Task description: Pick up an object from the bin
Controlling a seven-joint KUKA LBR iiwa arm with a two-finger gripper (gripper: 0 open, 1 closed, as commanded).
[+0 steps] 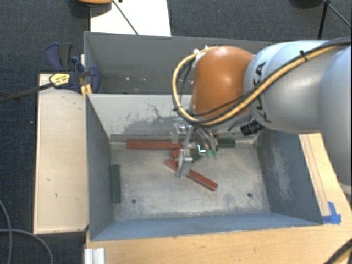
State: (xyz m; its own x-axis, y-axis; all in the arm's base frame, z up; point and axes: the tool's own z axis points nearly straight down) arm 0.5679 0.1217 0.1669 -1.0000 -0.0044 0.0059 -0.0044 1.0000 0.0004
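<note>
My gripper [183, 161] hangs below the orange cover, low over the middle of the bin floor. Its tip comes down at the upper left end of a short red-brown bar [202, 181] that lies slanting toward the front right. A small red-brown piece [172, 163] lies just left of the tip. A longer red-brown bar [150, 144] lies level along the back of the floor, to the gripper's left. Whether anything is gripped is hidden.
A dark green bar [115, 182] lies upright along the left wall, far from the gripper. A small dark and green thing [219, 146] sits just right of the gripper, under the arm. The big arm covers the bin's right back corner.
</note>
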